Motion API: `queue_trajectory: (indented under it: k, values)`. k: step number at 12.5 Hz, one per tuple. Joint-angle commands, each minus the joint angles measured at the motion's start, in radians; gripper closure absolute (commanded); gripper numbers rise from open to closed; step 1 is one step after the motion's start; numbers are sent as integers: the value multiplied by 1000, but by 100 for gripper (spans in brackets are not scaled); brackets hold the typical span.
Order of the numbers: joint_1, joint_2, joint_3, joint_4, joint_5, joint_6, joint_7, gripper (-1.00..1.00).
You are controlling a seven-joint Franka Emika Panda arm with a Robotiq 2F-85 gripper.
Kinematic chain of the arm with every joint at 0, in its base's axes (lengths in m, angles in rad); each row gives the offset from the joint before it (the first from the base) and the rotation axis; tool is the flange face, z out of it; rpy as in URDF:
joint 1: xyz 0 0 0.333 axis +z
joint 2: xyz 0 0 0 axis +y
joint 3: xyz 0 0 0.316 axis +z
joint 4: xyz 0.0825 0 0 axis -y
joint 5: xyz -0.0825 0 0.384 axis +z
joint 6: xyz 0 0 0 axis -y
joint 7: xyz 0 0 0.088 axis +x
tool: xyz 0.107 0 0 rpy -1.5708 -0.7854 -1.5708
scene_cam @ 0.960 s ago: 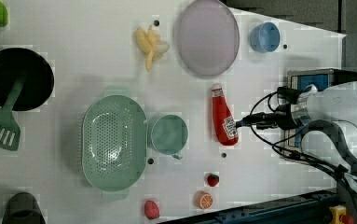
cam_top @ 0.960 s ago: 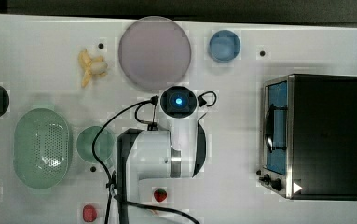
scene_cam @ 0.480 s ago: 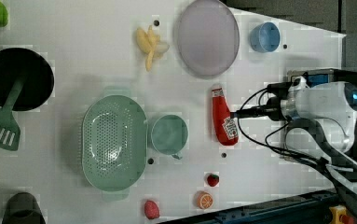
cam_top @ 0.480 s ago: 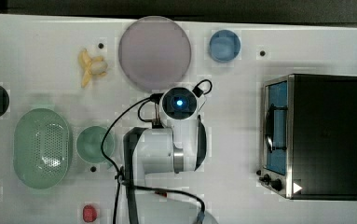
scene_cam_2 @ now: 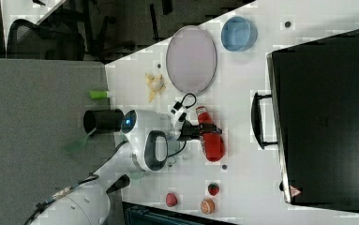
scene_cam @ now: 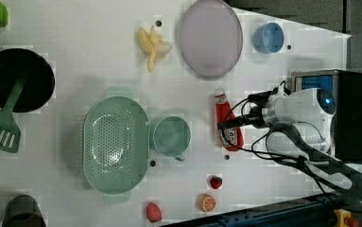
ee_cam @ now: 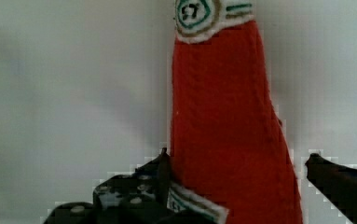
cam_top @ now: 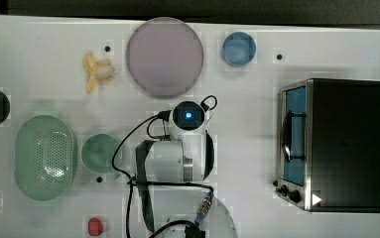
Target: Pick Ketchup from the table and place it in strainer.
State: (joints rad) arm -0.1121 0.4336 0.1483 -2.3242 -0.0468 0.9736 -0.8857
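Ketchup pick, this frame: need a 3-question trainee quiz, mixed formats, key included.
1. True or false: the Ketchup already lies in the strainer.
2. In the left view, what stands between strainer and Ketchup? A) green cup B) blue bowl C) banana
3. Fill in: the gripper has its jaws ____ on either side of the bottle.

Key: 1 false, it lies on the table. 2 A. 3 open.
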Motion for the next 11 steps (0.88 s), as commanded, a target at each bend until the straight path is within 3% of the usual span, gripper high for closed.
queue_trajectory:
  k: [1,4,7,11]
  values:
    - [2,-3,1,11,4,32,-39,-93]
    - [1,-12,-2,19,4,31,-39,-25]
    - [-2,-84,-3,29,4,-41,-34,-25]
    - [8,-334,45,66,4,-269,-21,-25]
